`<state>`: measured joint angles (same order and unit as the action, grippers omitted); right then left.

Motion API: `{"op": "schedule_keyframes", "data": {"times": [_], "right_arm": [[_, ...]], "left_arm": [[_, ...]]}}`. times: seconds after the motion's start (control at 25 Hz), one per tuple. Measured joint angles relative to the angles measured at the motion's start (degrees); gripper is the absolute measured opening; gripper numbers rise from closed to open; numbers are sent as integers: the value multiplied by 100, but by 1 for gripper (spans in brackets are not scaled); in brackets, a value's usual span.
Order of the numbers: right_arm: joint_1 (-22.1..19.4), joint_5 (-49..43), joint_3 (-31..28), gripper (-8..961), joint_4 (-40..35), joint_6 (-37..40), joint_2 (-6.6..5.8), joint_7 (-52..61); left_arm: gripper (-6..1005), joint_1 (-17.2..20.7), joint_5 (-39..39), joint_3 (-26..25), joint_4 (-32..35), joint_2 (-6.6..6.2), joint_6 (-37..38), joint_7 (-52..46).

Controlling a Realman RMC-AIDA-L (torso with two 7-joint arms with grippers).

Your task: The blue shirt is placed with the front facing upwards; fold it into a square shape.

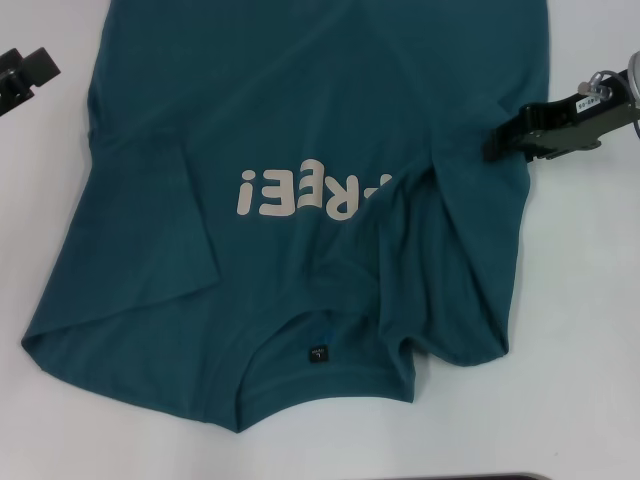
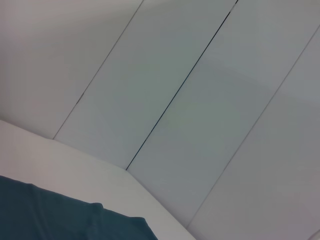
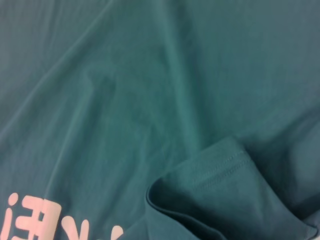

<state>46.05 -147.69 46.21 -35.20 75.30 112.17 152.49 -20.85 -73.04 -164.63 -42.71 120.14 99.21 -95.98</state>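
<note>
Teal-blue cotton, the blue shirt (image 1: pixel 290 130), spread front-up on white counter (image 1: pixel 580 330): black neck label (image 1: pixel 317 354) nearest, cream letters (image 1: pixel 300 192) beyond, right sleeve folded inward. Right end effector (image 1: pixel 492 145) at shirt's edge, grip undiscernible. Left end effector (image 1: pixel 25 72) far left, open.

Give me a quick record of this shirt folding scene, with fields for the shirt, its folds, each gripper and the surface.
shirt: large teal-blue cotton T-shirt, front up, collar nearest the robot
print: pale cream block letters, partly covered by a fold
label: small black neck label
folds: right sleeve folded inward over the chest; left sleeve also folded inward
left gripper: off the shirt, at the table's left edge
right gripper: at the shirt's right edge
surface: white table
</note>
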Motion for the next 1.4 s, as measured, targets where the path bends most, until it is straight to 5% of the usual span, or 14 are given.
{"op": "schedule_keyframes", "data": {"times": [0.56,0.88,1.4], "right_arm": [[66,-36,38,355,-23,232,-51,64],[107,117,-5,27,-36,648,-46,136],[267,613,11,33,13,796,138,109]], "left_arm": [[886,-24,0,-2,9,0,-22,-1],[887,-24,0,-7,10,-3,-50,-24],[886,19,-2,-14,9,-19,-220,-98]]}}
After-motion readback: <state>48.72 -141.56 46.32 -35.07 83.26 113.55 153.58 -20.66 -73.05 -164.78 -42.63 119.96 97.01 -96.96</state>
